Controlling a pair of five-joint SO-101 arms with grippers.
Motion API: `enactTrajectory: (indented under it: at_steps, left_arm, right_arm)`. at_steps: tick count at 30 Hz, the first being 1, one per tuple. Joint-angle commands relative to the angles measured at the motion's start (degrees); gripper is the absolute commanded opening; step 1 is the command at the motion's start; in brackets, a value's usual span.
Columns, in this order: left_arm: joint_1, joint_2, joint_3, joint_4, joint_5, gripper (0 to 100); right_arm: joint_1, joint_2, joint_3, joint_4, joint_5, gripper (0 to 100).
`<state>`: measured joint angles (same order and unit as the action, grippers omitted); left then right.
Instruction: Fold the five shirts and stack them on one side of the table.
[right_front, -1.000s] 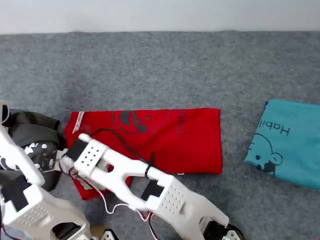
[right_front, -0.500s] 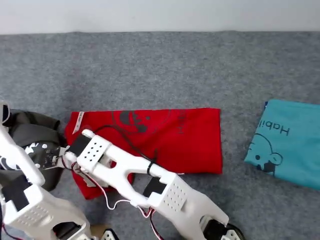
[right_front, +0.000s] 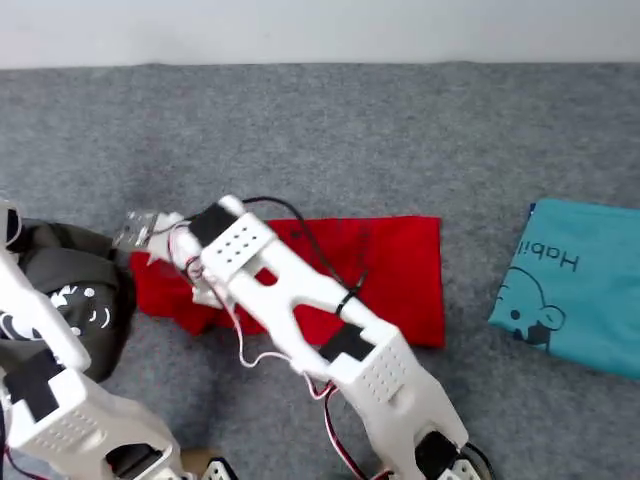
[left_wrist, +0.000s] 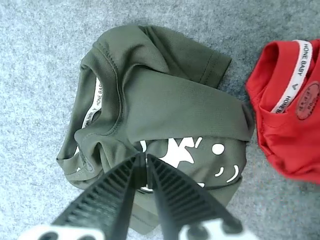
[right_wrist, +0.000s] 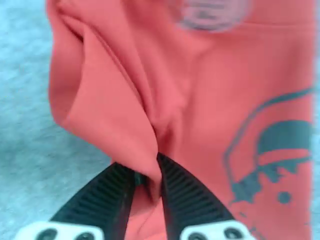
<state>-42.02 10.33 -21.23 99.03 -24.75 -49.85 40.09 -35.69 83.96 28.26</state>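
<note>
While your left arm has kept still, your right arm has done all the moving. A second ago the right gripper (right_front: 150, 232) was low at the near corner of the red shirt (right_front: 400, 270). Now it has swung towards the far edge at the collar end, and it has pulled cloth along with it. In the right wrist view the jaws of the right gripper (right_wrist: 152, 165) squeeze a ridge of red cloth between them. That end of the red shirt now looks bunched and narrower than before.

So I think this fold is only partly done. The cloth must be laid flat before you let go, or it may slump into a lump.

Your left gripper (left_wrist: 141, 159) hangs over the green shirt (left_wrist: 165, 95) with its jaws pressed close and nothing between them. The green shirt (right_front: 70, 270) lies crumpled just beside the red one, so it has yet to be folded. The blue shirt (right_front: 580, 290) lies flat, well apart on the other side, and looks folded.

Everything rests on a grey fuzzy mat (right_front: 350, 130) that covers the table. A plain white wall (right_front: 320, 30) runs along its far edge.
</note>
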Motion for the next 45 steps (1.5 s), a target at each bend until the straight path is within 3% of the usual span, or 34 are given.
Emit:
enactTrajectory:
  at_steps: [1,10,18,28,30,34,39,45]
  left_arm:
    - [1.3,-3.3,-0.1,1.2,-0.1,1]
    - [2.5,-3.8,2.7,1.2,0.0,1]
    - [2.5,-3.9,4.4,1.1,0.0,1]
    - [2.5,-4.0,4.3,1.0,0.0,1]
    - [2.3,-4.0,4.3,1.1,0.0,1]
    - [2.2,-4.0,4.3,1.1,0.0,1]
    - [2.2,-4.0,4.3,1.1,0.0,1]
    - [2.2,-4.0,4.3,1.2,0.0,1]
  right_arm:
    - [3.0,-2.8,-1.3,-3.0,0.6,1.2]
    - [5.4,2.9,-1.4,-2.6,0.2,20.6]
    - [11.9,2.3,-3.2,-4.4,0.3,20.6]
    - [7.7,0.7,-24.3,16.5,-3.5,20.0]
    - [5.0,0.7,-26.3,19.1,-3.4,15.4]
    - [0.0,0.9,-25.1,18.8,-3.3,0.3]
    - [-1.3,6.3,-24.4,14.6,-3.0,1.4]
    - [6.6,16.3,-24.4,3.6,0.7,1.8]
